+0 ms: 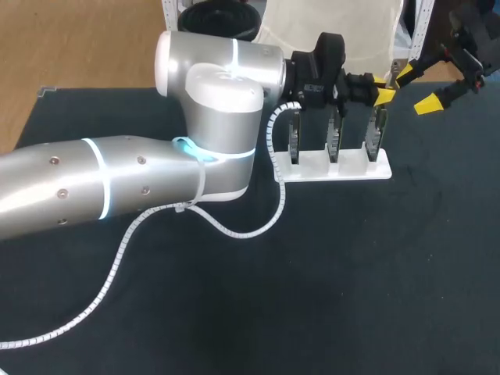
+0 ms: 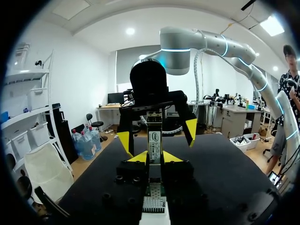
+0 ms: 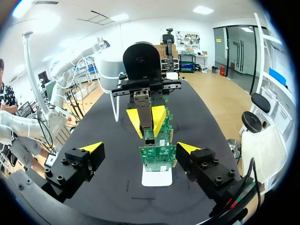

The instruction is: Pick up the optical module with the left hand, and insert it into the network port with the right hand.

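Dark matte table (image 1: 375, 297) fills most of head view; surface faintly scuffed, evenly lit.

1. A table (image 1: 351, 273) with a dark, matte top fills most of the head view.
2. A white stand (image 1: 344, 168) lies flat on it, upper right of centre.
3. Three green circuit boards (image 1: 334, 142) stand upright in the stand, side by side.
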Robot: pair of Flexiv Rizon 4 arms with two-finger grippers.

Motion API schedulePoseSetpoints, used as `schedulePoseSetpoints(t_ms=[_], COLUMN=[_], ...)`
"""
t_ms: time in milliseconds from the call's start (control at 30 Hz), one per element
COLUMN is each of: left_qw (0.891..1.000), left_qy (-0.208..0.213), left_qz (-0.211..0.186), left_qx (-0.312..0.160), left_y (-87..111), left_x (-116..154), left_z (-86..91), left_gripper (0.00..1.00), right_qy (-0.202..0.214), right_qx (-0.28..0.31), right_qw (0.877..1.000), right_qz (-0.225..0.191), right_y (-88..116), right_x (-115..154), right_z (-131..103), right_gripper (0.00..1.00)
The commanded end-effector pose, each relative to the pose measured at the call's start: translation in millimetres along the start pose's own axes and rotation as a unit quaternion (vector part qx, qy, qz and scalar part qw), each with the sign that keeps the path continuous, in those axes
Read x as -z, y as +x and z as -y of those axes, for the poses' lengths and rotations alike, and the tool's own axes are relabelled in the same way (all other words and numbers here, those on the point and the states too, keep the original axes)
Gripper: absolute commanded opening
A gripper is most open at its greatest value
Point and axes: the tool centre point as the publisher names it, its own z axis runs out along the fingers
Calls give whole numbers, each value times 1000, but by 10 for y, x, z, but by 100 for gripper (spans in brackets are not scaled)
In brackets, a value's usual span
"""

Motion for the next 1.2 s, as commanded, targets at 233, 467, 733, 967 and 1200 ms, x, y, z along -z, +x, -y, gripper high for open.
schedulePoseSetpoints(t_ms=[233,467,733,967,1200], left_qw=[1000,1000,1000,1000,1000], left_qy=[4,4,4,4,4], left_qz=[0,0,0,0,0], left_qx=[-2,-2,-2,-2,-2], left_y=[-10,-10,-10,-10,-10], left_x=[-6,-6,-6,-6,-6], left_z=[-25,-25,-25,-25,-25], left_gripper=[0,0,0,0,0], right_qy=[3,3,22,32,27], right_qx=[1,1,17,30,40], right_qw=[1000,1000,1000,999,998], right_qz=[0,0,7,22,33], right_y=[3,3,-45,-194,-338], right_x=[-8,-8,188,350,313], right_z=[-17,-17,49,75,99], right_gripper=[100,100,100,100,100])
